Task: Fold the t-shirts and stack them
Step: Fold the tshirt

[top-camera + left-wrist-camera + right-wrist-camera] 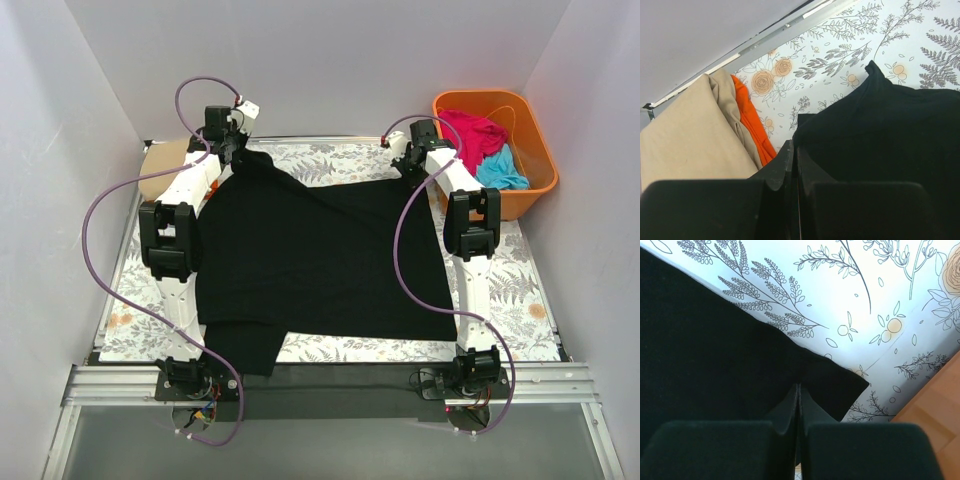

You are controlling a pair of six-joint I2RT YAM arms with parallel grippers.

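The black t-shirt (pixel 320 260) lies spread over the floral sheet, one sleeve reaching toward the near edge. My left gripper (pixel 238 150) is at its far left corner, where the cloth rises in a peak. In the left wrist view that gripper (pixel 792 147) is shut, with the black t-shirt (pixel 890 130) pressed against its tips. My right gripper (pixel 410 160) is at the far right corner. The right wrist view shows this gripper (pixel 797 387) shut on the black t-shirt's (pixel 715 355) edge. A folded tan t-shirt (pixel 685 135) and an orange t-shirt (pixel 752 122) lie left of the left gripper.
An orange plastic tub (pixel 540 150) stands at the far right and holds a magenta-pink t-shirt (pixel 472 130) and a turquoise t-shirt (pixel 500 168). The floral sheet (pixel 510 290) covers the table. White walls close in on the left, right and back.
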